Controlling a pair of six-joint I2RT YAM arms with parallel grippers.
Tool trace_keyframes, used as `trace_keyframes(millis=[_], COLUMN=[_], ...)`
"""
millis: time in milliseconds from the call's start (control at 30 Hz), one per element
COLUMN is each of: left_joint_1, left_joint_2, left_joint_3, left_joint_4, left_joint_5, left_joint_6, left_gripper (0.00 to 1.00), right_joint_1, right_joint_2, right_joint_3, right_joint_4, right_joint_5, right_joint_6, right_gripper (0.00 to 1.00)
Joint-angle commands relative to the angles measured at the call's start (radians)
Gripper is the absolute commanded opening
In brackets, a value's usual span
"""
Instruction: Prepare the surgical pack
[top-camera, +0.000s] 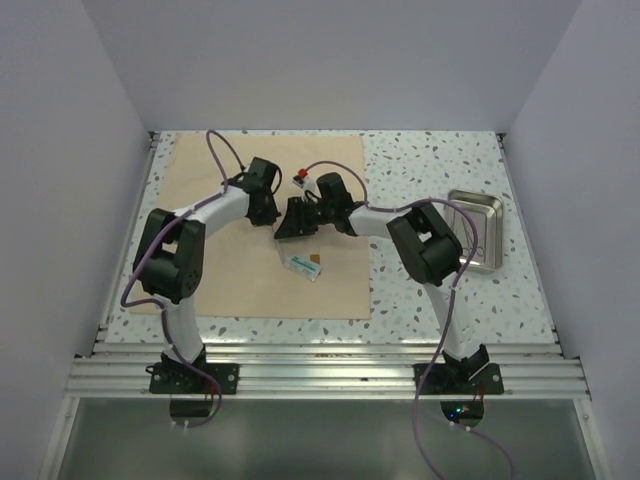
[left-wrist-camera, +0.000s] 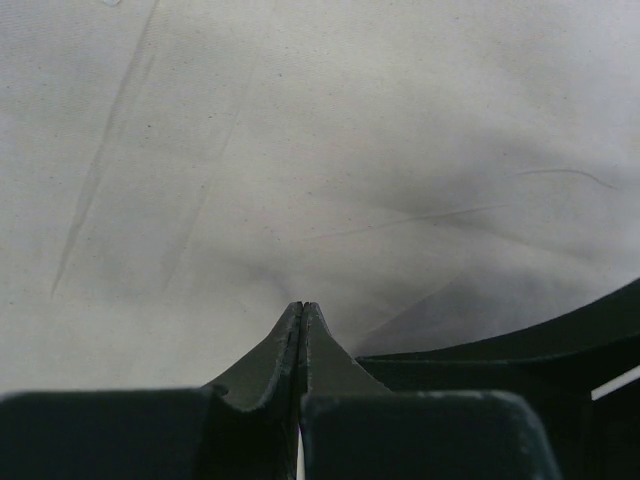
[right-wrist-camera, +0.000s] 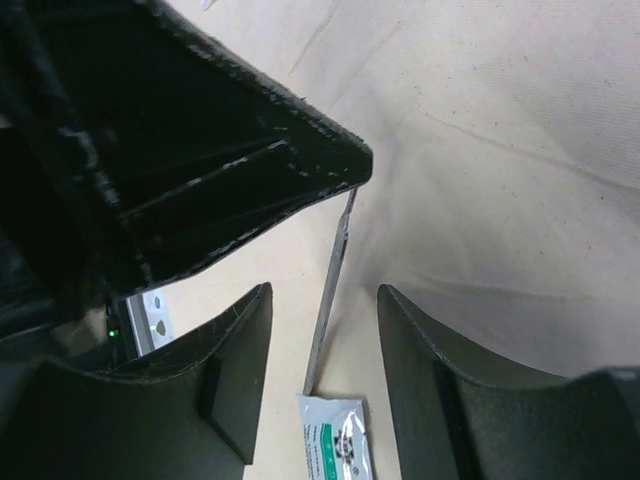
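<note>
Reference item: large tan paper-like square sheet (top-camera: 255, 225), lying flat on the speckled white table (top-camera: 430, 160), on the table's left part.

Left gripper (left-wrist-camera: 303, 306): positioned over the sheet's right-of-centre area. Its black fingers (left-wrist-camera: 270, 360) are pressed together tip to tip, with nothing visible between them. Sheet surface beneath shows faint creases.

Right gripper (right-wrist-camera: 323, 300): also over the sheet, just beside the left gripper on the side toward the sheet's right edge. Its black fingers (right-wrist-camera: 235, 380) are spread and grip nothing.

Small white packet with teal print (right-wrist-camera: 335, 445): lies flat on the sheet, in its near-right part, in line with the gap between the right gripper's fingers and not touching either. The overhead view shows a small orange piece (top-camera: 317, 257) just beside it.

Thin grey strip (right-wrist-camera: 335, 270): seen edge-on, running from the left gripper's tip toward the packet. Identity cannot be determined.

Small shiny rectangular steel tray (top-camera: 488, 205): on the bare table, well clear of the sheet's right edge.
</note>
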Motion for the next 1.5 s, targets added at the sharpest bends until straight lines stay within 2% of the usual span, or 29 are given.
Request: trace_keyframes(millis=[0, 233, 333, 367, 433, 500, 533, 567, 600, 633, 700, 767, 900, 1033, 1100, 1133, 1233, 1400, 1467], left_joint_1=[0.001, -0.001, 0.001, 0.001, 0.001, 0.004, 0.006, 0.006, 0.009, 0.009, 0.009, 0.007, 0.009, 0.007, 0.009, 0.009, 0.009, 0.009, 0.009], left_joint_2=[-0.051, -0.071, -0.082, -0.086, -0.098, -0.125, -0.137, -0.172, -0.195, -0.221, -0.310, -0.390, -0.488, -0.563, -0.582, -0.594, -0.594, -0.574, -0.568], left_joint_3=[-0.006, -0.021, -0.026, -0.026, -0.032, -0.030, -0.033, -0.036, -0.047, -0.056, -0.088, -0.102, -0.148, -0.222, -0.272, -0.283, -0.314, -0.329, -0.334], left_joint_4=[0.044, 0.048, 0.053, 0.054, 0.059, 0.061, 0.061, 0.059, 0.057, 0.056, 0.062, 0.062, 0.050, 0.089, 0.117, 0.132, 0.148, 0.171, 0.180], left_joint_5=[0.017, 0.020, 0.023, 0.027, 0.030, 0.030, 0.027, 0.019, -0.013, -0.033, -0.064, -0.069, -0.066, 0.006, 0.037, 0.043, 0.080, 0.137, 0.154], left_joint_6=[0.013, 0.009, 0.007, 0.005, 0.005, 0.007, 0.009, 0.009, 0.007, 0.002, 0.001, 0.004, 0.021, 0.027, 0.042, 0.044, 0.050, 0.065, 0.071], left_gripper=[0.00, 0.00, 0.00, 0.00, 0.00, 0.00, 0.02, 0.12, 0.36, 0.45, 0.61, 0.70, 0.70, 0.70, 0.70, 0.70, 0.69, 0.69, 0.70], right_joint_1=[0.018, 0.036, 0.044, 0.044, 0.042, 0.042, 0.044, 0.042, 0.042, 0.042, 0.033, 0.016, -0.030, -0.155, -0.208, -0.256, -0.329, -0.389, -0.439], right_joint_2=[0.034, 0.077, 0.083, 0.081, 0.077, 0.068, 0.049, 0.035, 0.025, 0.009, -0.035, -0.084, -0.199, -0.374, -0.478, -0.509, -0.613, -0.614, -0.578], right_joint_3=[0.038, 0.041, 0.027, 0.025, 0.027, 0.025, 0.021, 0.019, 0.024, 0.028, 0.059, 0.077, 0.084, 0.000, -0.025, -0.025, -0.033, 0.051, 0.058], right_joint_4=[0.059, 0.101, 0.154, 0.177, 0.185, 0.187, 0.184, 0.168, 0.144, 0.116, 0.001, -0.117, -0.293, -0.382, -0.444, -0.538, -0.686, -0.944, -1.023], right_joint_5=[-0.027, -0.031, -0.044, -0.045, -0.050, -0.047, -0.041, -0.032, -0.012, 0.010, 0.071, 0.111, 0.214, 0.269, 0.333, 0.370, 0.568, 1.047, 1.126], right_joint_6=[0.032, 0.081, 0.128, 0.139, 0.161, 0.168, 0.168, 0.167, 0.150, 0.139, 0.097, 0.070, -0.014, -0.051, -0.103, -0.124, -0.227, -0.382, -0.393], right_gripper=[0.49, 0.40, 0.21, 0.11, 0.01, 0.00, 0.00, 0.00, 0.00, 0.00, 0.00, 0.00, 0.00, 0.00, 0.00, 0.00, 0.00, 0.00, 0.00])
